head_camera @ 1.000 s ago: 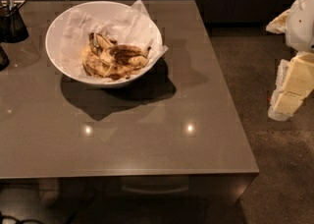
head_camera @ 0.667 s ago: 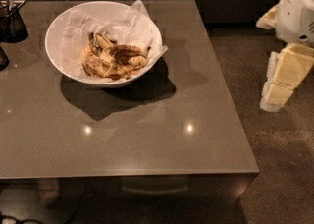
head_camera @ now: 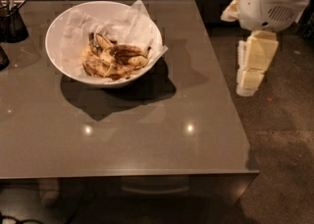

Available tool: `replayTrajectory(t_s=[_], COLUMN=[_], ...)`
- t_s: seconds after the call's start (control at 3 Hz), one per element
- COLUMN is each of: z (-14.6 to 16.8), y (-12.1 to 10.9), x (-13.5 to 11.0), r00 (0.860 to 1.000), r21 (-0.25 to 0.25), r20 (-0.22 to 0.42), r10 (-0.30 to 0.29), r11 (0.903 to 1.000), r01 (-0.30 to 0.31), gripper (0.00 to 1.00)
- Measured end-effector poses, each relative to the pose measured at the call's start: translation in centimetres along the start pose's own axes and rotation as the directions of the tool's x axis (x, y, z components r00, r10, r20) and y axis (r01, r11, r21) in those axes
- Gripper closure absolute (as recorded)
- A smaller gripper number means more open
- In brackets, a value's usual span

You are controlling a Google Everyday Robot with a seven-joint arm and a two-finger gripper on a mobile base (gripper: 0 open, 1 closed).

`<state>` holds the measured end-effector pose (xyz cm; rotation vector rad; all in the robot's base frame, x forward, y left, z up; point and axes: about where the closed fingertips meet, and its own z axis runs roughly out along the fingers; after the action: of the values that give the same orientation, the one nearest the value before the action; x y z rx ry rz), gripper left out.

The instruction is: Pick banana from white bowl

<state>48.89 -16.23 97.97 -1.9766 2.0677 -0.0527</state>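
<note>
My claw [head_camera: 252, 68] hangs off the table's [head_camera: 147, 144] right edge, well apart from the banana [head_camera: 125, 54] in the white bowl [head_camera: 53, 39]. I judge the reach under way, and I cannot tell the claw's state.

A yellow, brown-blotched banana [head_camera: 123, 55] in a white bowl [head_camera: 55, 36] on a grey-brown table [head_camera: 147, 139]; cream gripper [head_camera: 248, 85] beside the table.

Moved the claw [head_camera: 251, 73] left and upward across the view, from the far right border a second ago to just off the right edge of the tabletop [head_camera: 147, 149], above the floor [head_camera: 284, 149]. Brought the white arm housing [head_camera: 274, 2] in over it, now filling the top right corner where only a small part showed before. Closer to the white bowl [head_camera: 56, 56], though well apart.
</note>
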Motion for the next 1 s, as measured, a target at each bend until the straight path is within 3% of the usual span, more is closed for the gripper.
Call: replayTrajectory(t_s=[0.33, 0.67, 1.0], z=[0.0, 0.3, 1.1], y=[-0.2, -3.2, -6.3], x=[0.1, -0.7, -2.4], r00=[1.000, 1.000, 0.996], r21=[0.018, 0.053, 0.057], r20=[0.001, -0.010, -0.037], r10=[0.009, -0.007, -0.075], r11=[0.9998, 0.9985, 0.9954], r01=[-0.009, 0.007, 0.077], gripper=[0.00, 0.00, 0.00])
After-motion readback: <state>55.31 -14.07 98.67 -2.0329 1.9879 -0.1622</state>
